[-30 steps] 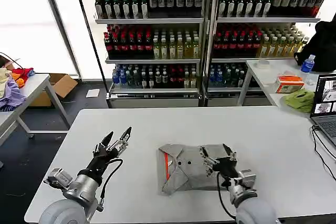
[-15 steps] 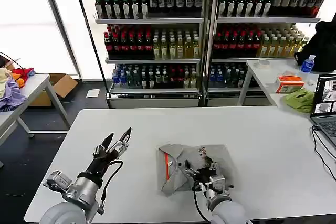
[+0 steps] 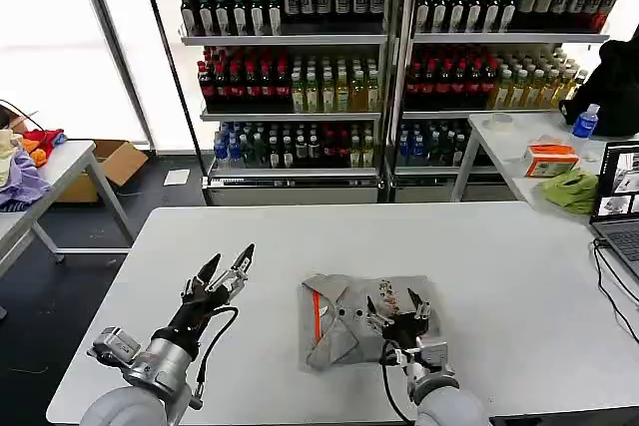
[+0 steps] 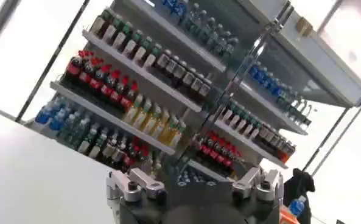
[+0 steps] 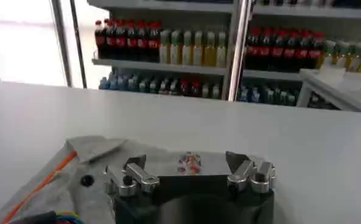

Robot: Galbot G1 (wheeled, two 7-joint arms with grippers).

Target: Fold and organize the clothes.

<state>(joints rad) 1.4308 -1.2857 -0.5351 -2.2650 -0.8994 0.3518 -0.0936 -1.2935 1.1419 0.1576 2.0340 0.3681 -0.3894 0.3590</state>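
- Shifting right since half a second ago, my right gripper (image 3: 397,308) is now hovering over the folded grey shirt (image 3: 344,331), fingers spread and grasping nothing; whether they are touching the cloth, I cannot tell.
- I am seeing the shirt lying near the middle of the white table (image 3: 499,276), orange-red placket on its left.
- My left gripper (image 3: 226,271) is waiting well left of it, fingers released.

Light grey shirt (image 3: 344,321) with orange-red placket lining and multicolour print on white table (image 3: 499,256).
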